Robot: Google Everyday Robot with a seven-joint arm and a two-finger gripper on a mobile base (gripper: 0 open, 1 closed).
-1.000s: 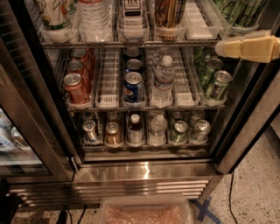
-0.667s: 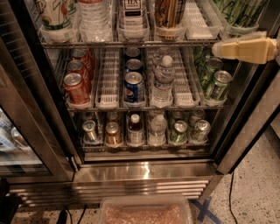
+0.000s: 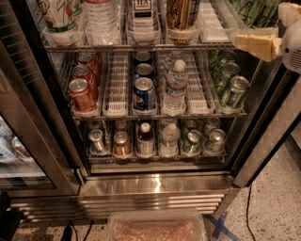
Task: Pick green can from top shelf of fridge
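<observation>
Presently my gripper (image 3: pixel 241 42) hovers at two o'clock in the view, just in front of the top shelf (image 3: pixel 113 47); it is partly open. The green can (image 3: pixel 254 9) stands at the gripper's twelve o'clock, in the right-hand lane of the fridge (image 3: pixel 155 186), cropped by the frame edge. I judge that a clean pick needs a rise above the rack rail, then a level entry. Next shelf down, counted: three lower green cans (image 3: pixel 236 90), three blue Pepsi cans (image 3: pixel 143 93), three red cola cans (image 3: pixel 82 95), two water bottles (image 3: pixel 174 89).
</observation>
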